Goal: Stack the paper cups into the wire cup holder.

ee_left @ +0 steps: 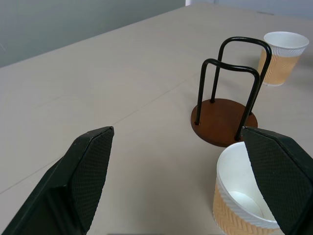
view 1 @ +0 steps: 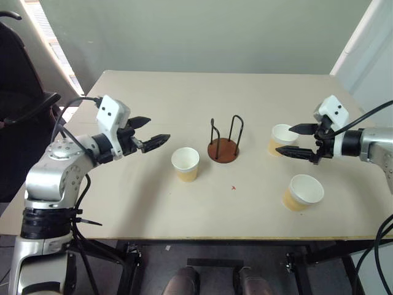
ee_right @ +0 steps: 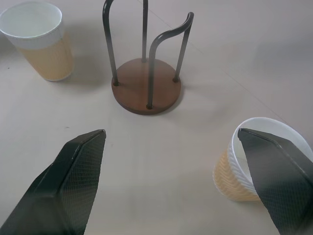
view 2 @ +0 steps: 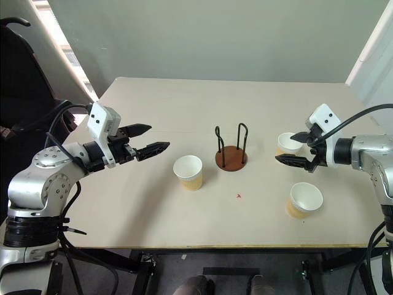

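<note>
Three tan-yellow, white-rimmed paper cups stand loose on the beige table around the brown-based wire cup holder. Left end effector and right end effector gape empty. Cups probably crush easily; grip mid-wall

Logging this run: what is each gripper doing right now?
Left gripper: open, holding nothing.
Right gripper: open, holding nothing, beside a paper cup.

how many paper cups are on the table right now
3, all upright on the table, none in the wire cup holder: one left of the holder, one right of it by the right gripper, one nearer the front edge.
</note>
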{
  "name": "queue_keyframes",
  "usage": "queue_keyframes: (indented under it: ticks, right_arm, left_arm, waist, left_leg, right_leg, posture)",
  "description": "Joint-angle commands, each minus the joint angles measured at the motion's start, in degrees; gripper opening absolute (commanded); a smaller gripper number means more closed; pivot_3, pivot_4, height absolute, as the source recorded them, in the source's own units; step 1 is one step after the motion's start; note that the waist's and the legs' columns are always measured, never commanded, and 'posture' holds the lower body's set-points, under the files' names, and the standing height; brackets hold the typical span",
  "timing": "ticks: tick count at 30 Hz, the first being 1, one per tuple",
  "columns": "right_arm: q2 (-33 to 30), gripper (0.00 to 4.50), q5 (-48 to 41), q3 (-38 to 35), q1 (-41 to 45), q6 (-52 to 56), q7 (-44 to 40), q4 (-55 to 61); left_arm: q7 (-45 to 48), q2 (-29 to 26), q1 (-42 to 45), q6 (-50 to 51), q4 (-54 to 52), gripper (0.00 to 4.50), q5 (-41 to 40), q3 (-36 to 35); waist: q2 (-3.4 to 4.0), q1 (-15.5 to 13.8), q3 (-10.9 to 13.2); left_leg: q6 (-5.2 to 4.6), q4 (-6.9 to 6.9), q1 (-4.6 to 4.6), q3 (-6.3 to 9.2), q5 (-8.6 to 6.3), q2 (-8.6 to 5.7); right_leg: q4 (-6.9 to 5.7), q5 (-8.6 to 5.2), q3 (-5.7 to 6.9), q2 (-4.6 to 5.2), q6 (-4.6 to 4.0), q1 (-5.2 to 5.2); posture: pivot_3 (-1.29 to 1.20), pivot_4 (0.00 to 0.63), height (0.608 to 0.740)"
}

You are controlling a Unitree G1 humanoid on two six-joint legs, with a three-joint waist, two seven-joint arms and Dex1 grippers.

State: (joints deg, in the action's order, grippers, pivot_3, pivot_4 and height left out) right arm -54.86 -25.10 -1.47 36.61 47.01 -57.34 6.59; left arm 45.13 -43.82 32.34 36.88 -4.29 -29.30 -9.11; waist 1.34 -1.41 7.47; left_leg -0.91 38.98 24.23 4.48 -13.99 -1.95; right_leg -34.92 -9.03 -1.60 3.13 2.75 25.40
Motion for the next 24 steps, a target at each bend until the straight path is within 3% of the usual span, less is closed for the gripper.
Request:
queue_keyframes:
  ticks: [1, 8, 13, 24]
  right_arm:
    - [-0.45, 4.49, -1.44, -2.44, 1.35, 1.02, 0.58, 3.00]
    - [-0.64, 4.49, -1.82, -3.71, 2.12, 0.69, 1.80, 2.67]
    - [-2.28, 4.49, -6.59, -6.64, 3.07, 3.72, -0.32, 5.92]
    - [-6.18, 4.49, -13.48, -9.73, -0.07, 10.41, 0.09, 14.26]
  left_arm:
    - [0.73, -0.44, 1.31, -0.77, -0.30, 4.50, 0.25, -0.47]
    - [-0.71, 3.78, 1.38, 1.53, -3.42, 4.50, -1.43, 1.32]
    - [0.29, 3.44, 3.68, 9.03, -5.42, 4.50, -4.01, 3.94]
    - [-0.86, 8.02, 10.47, 10.45, -0.19, 4.50, -0.55, 10.30]
  waist:
    - [0.00, 0.00, 0.00]
    - [-0.05, -0.06, 0.03]
    - [-0.05, -0.04, 0.03]
    - [-0.08, -0.09, 0.05]
  left_leg:
    - [0.01, -0.01, 0.00, 0.00, 0.00, 0.00]
    - [-0.01, 0.01, 0.03, 0.00, 0.00, -0.01]
    - [0.00, -0.01, 0.02, -0.01, 0.00, 0.00]
    - [0.01, 0.05, 0.02, -0.02, 0.05, -0.01]
  right_leg:
    - [0.00, 0.00, 0.00, 0.00, 0.01, 0.01]
    - [0.01, 0.01, 0.00, 0.02, 0.02, 0.01]
    - [-0.01, 0.05, 0.02, 0.00, 0.09, 0.02]
    - [0.03, 0.01, -0.02, 0.01, 0.02, -0.03]
  posture:
    - [0.00, 0.150, 0.740]
    - [0.00, 0.150, 0.740]
    - [0.00, 0.150, 0.740]
    - [0.00, 0.150, 0.740]
